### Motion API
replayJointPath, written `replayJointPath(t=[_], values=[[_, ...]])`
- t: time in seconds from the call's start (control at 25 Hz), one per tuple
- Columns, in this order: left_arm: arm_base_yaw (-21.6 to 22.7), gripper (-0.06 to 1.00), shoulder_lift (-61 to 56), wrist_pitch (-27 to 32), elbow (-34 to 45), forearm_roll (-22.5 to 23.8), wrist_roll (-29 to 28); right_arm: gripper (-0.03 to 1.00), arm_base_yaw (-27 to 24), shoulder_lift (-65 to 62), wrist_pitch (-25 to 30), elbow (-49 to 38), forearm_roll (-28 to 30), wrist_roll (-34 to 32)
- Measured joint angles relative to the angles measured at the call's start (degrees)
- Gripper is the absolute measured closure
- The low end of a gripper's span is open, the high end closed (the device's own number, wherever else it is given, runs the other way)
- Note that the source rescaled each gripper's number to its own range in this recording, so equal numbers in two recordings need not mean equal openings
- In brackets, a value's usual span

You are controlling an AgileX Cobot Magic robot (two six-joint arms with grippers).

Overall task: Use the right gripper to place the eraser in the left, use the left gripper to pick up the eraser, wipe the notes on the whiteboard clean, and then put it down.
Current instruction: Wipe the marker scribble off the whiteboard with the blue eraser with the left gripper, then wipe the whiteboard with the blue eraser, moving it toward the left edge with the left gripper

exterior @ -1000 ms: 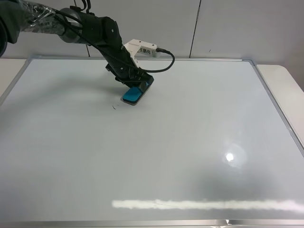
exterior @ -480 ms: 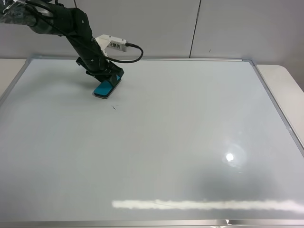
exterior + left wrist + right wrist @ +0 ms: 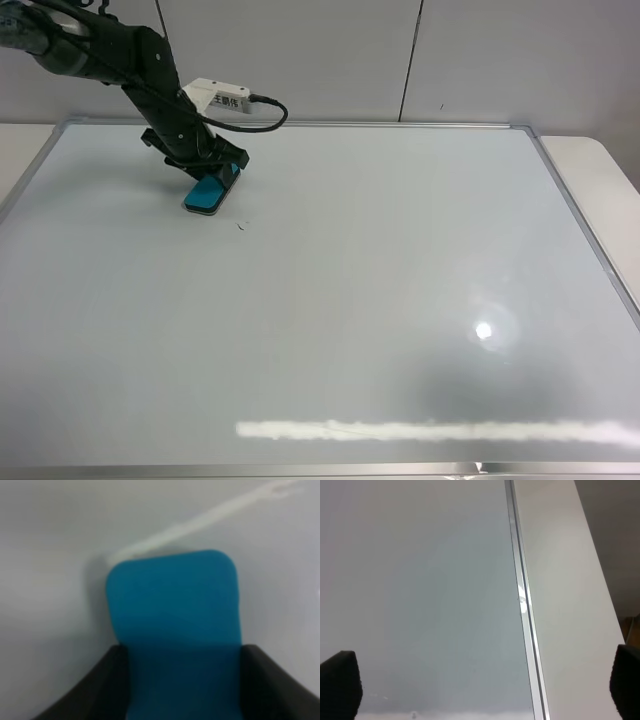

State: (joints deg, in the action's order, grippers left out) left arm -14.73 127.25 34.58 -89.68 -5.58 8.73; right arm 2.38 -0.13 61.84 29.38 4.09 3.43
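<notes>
The teal-blue eraser (image 3: 205,192) lies flat on the whiteboard (image 3: 400,300) near its far left corner. My left gripper (image 3: 215,172) is shut on it, its black fingers clamping the eraser's far end. The left wrist view shows the eraser (image 3: 172,605) filling the space between the left gripper's (image 3: 182,690) two fingers. Of the notes, a tiny black mark (image 3: 240,226) shows just right of and nearer than the eraser. My right gripper (image 3: 483,682) is open and holds nothing. It hangs over the whiteboard's (image 3: 420,580) right edge, out of the exterior high view.
A thin silver frame (image 3: 522,605) borders the board. A white tabletop (image 3: 600,180) lies beyond its right side, and a grey wall (image 3: 450,60) stands behind. Glare streaks cross the board's near part.
My left arm has slid the eraser leftward across the far part of the board, past the small mark. The right gripper has stayed as it was.
</notes>
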Motion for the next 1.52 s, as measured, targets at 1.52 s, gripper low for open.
replayJointPath(t=[1.52], values=[[-2.74,0.94,-9.86,-15.53,22.04,-2.94,-5.96,-0.03,0.00,0.00,0.00,0.00,0.00,0.00]])
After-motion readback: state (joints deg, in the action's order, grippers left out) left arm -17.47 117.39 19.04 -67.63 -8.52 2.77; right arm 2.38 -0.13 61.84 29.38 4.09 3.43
